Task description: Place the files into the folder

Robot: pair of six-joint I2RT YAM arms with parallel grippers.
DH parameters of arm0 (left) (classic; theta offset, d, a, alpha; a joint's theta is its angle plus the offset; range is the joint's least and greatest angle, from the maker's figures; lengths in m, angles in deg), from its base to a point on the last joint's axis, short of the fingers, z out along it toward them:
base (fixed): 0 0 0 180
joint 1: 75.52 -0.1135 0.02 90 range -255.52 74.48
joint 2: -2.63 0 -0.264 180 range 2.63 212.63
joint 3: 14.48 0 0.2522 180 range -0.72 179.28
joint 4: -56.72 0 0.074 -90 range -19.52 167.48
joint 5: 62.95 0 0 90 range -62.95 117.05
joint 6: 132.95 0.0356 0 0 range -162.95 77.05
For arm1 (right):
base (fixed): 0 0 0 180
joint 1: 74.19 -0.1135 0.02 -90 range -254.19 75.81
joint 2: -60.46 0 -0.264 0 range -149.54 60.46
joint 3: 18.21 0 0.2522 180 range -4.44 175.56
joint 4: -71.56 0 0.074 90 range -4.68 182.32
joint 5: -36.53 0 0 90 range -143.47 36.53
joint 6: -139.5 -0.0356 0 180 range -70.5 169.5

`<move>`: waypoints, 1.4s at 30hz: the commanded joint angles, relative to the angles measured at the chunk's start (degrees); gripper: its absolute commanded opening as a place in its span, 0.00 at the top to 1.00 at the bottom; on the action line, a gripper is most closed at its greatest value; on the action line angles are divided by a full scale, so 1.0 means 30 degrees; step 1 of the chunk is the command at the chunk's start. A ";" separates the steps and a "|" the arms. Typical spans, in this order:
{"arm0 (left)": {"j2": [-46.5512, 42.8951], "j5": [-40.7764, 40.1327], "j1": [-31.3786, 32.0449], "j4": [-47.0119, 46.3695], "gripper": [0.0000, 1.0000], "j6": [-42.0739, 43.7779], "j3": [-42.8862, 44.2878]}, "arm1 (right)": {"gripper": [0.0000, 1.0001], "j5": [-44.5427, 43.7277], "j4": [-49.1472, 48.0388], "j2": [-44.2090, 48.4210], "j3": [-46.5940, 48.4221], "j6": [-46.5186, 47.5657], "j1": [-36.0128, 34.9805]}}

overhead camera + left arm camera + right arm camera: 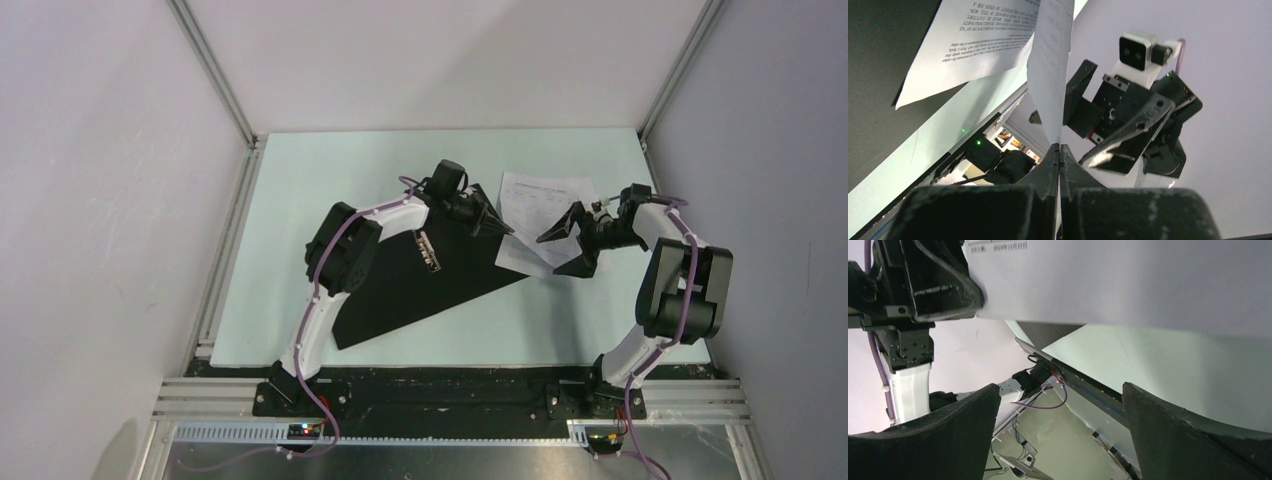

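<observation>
A pale green desk (300, 200) fills a white-walled booth framed in aluminium rail, with both arm bases bolted at its near edge. Nearest them lies the folder (420, 300), opened flat with its black inside up and one corner pointing at the left base. Its metal spine clip (428, 251) sits near the middle, partly under the left forearm. It appears to have been left open so that sheets can slide straight onto it.

Just past the folder's far right corner, the left tool (505, 230) is pinched tight on the edge of one sheet of the files (545, 200). The left wrist view shows that sheet rising on edge from between the closed fingers. Another printed page lies flatter behind it, overlapping the folder's dark surface. Holding the paper by its border probably keeps the thin sheet off the desk (loose paper lying flat gives fingers little to catch).

Facing it from the right, the right tool (547, 256) stands wide apart and holds nothing. Its fingers sit low beside the paper, whose underside spans the top of the right wrist view. My judgement is that it waits to take or steady the free side.

The remaining files rest beyond both tools, near the desk's far right, mostly off the folder.
</observation>
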 commanded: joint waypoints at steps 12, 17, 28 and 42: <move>-0.1496 -0.0664 0.0077 -0.0110 1.00 -0.0975 0.1241 | 0.01 -0.3216 -0.1067 0.3561 -0.3185 -0.3669 -0.0353; -0.1965 -0.0235 0.0096 0.0037 1.00 -0.1792 0.0537 | 0.00 -0.3374 -0.4417 0.3173 -0.3496 -0.6419 -0.0070; -0.3481 0.0845 0.0126 0.0330 1.00 -0.2459 -0.2155 | 0.02 -0.3605 -1.0728 0.1443 -0.3494 -0.9571 0.0260; -0.3293 0.1842 0.0081 0.0888 1.00 -0.0332 -0.3311 | 0.09 0.0787 -1.4419 -0.1973 -0.3072 -0.7944 0.0997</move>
